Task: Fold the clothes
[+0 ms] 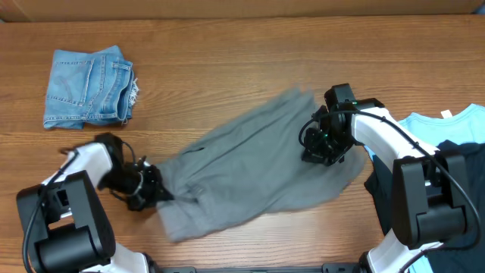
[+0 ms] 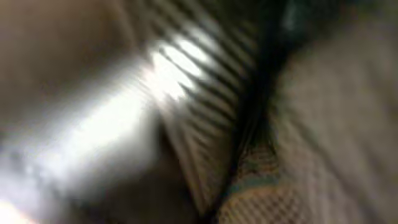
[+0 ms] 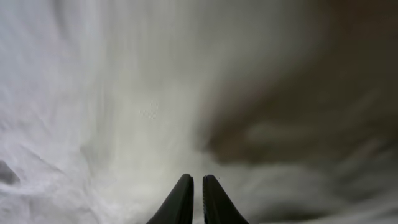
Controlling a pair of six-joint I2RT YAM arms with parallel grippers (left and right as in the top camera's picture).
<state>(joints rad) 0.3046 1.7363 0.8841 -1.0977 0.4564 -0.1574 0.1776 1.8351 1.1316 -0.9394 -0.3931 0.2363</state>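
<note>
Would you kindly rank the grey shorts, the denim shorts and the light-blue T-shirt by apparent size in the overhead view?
1. Grey shorts, largest.
2. Denim shorts.
3. Light-blue T-shirt, judged only by its visible part; the frame edge, the right arm and a black garment hide the rest, so its rank is unsure.

Folded denim shorts (image 1: 87, 86) lie upper-left; light-blue T-shirt (image 1: 424, 125) and black garment (image 1: 474, 161) at right.

My left wrist picture is all blur, so I cannot see the fingers of the left gripper (image 1: 154, 191). My right wrist picture shows the grey shorts (image 3: 112, 93) smeared. From above, the blue T-shirt (image 1: 455, 125) runs off the right edge.
</note>
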